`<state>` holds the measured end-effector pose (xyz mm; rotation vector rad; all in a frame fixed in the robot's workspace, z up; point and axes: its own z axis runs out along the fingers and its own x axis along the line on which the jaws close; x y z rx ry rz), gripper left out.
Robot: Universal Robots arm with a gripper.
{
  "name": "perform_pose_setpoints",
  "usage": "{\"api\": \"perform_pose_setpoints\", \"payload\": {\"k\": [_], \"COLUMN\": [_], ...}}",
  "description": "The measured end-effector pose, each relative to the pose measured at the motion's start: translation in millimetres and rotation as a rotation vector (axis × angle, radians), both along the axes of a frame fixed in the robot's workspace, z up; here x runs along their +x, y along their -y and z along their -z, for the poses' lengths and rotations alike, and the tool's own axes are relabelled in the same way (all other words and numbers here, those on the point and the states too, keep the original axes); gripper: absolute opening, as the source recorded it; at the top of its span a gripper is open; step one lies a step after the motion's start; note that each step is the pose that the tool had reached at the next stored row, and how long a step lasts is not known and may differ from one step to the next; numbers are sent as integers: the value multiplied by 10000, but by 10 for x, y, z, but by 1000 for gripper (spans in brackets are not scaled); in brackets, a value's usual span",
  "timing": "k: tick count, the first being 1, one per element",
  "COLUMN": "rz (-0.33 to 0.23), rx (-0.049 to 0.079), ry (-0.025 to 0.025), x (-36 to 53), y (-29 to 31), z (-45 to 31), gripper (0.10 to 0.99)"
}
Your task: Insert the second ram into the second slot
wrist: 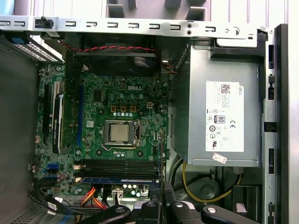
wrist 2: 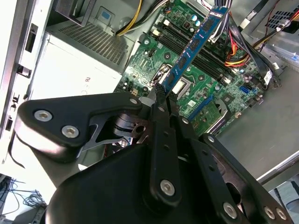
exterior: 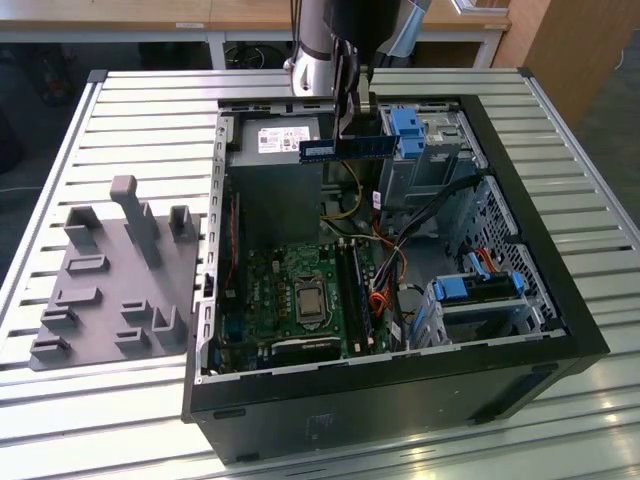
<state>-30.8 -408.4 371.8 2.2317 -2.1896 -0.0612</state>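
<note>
A ribbed aluminium tabletop (exterior: 130, 110) carries a black open desktop computer case (exterior: 400, 400) lying on its side. A grey moulded fixture plate (exterior: 110, 270) lies beside it, toward the exterior view's left. Inside the case are a grey metal power supply box (wrist: 219, 93) and a green motherboard (wrist: 121, 98).

The black robot hand (exterior: 350, 125) hangs high over the case. It is clamped on the second ram (exterior: 318, 150), a thin flat blue memory stick with dark chips, and pinches it near the middle. The stick is in the air, well above the board and touching nothing else. In the first wrist view the row of black memory slots (wrist: 117, 167) lies below, and a blue stick (wrist: 117, 178) appears already seated in one of them.

My main worry is alignment. If the stick comes down skewed or offset, it could jam on the slot's key or drop into the wrong neighbour. A narrow pinch may let it tilt under pressing force. The orange and red cables (wrist: 93, 198) lie just beside the slots and could snag an end. Whether the slot latches are open is too small to tell.

As for writing, the power supply has a white label (wrist: 225, 122) with dark print and marks. The held stick carries a small white label (wrist 2: 179, 86) that is too small to read.
</note>
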Motion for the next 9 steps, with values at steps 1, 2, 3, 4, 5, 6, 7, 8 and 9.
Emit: {"api": "perform_pose_setpoints", "payload": {"k": [1, 2, 3, 4, 5, 6, 7, 8, 9], "rz": [5, 10, 15, 19, 24, 29, 34, 39, 43], "rx": [0, 0, 0, -1, 0, 0, 0, 0, 0], "ry": [0, 0, 0, 0, 0, 0, 0, 0, 0], "x": [0, 0, 0, 0, 0, 0, 0, 0, 0], "y": [0, 0, 0, 0, 0, 0, 0, 0, 0], "z": [0, 0, 0, 0, 0, 0, 0, 0, 0], "gripper": [137, 137, 137, 137, 137, 137, 137, 137, 137]}}
